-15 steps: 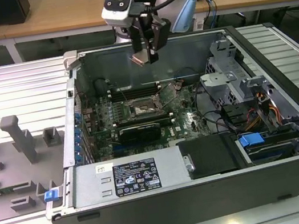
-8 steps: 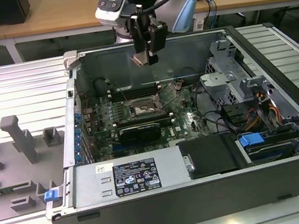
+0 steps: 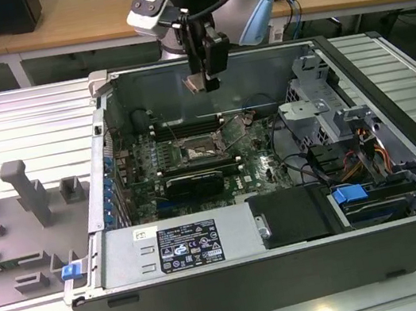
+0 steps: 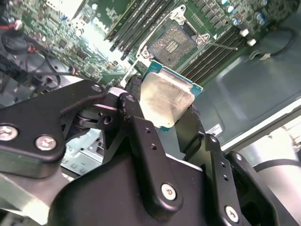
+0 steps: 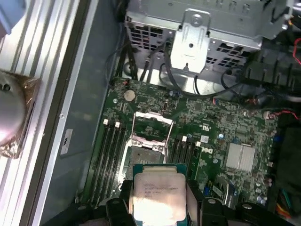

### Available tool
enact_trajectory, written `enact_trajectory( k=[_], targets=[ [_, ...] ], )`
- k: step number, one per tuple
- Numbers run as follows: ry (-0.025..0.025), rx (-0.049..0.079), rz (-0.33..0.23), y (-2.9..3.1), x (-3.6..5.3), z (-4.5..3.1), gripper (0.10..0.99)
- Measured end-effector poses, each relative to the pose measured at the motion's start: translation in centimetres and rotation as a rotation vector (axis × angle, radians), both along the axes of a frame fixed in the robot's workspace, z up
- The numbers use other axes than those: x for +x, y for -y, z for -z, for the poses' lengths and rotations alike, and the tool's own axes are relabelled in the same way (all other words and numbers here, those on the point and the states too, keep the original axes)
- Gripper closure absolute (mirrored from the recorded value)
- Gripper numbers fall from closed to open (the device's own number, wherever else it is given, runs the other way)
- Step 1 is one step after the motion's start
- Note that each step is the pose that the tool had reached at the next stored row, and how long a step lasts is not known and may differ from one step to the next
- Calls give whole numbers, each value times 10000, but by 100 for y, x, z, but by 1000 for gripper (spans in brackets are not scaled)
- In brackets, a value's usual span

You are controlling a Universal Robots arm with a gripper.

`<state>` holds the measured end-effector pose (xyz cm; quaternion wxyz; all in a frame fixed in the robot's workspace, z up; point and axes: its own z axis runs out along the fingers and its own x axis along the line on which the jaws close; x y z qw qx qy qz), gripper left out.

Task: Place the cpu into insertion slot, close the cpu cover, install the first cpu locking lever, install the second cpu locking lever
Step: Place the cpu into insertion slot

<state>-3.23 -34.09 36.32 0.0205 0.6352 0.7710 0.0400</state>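
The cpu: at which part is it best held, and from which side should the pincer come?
By two opposite edges, as the pincer holds the cpu now. It is a thin flat square, so this leaves both faces free. Coming from above seems best, since the insertion slot lies flat below it.

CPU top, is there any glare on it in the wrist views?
Second wrist view: glare washes the cpu top pale, and a patch of the board blows out white; first wrist view: the cpu is evenly lit, no hotspot.
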Motion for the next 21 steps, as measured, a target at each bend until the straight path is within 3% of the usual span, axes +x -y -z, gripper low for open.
enact_trajectory(
  k=[5,8,14,21],
  targets=[
    [0,-1,876,0,0,22,549],
    [-1,-1,1126,0,0,39,549],
    [-16,-2,1302,0,-1,94,549],
    [-40,-3,1361,0,0,255,549]
  ],
)
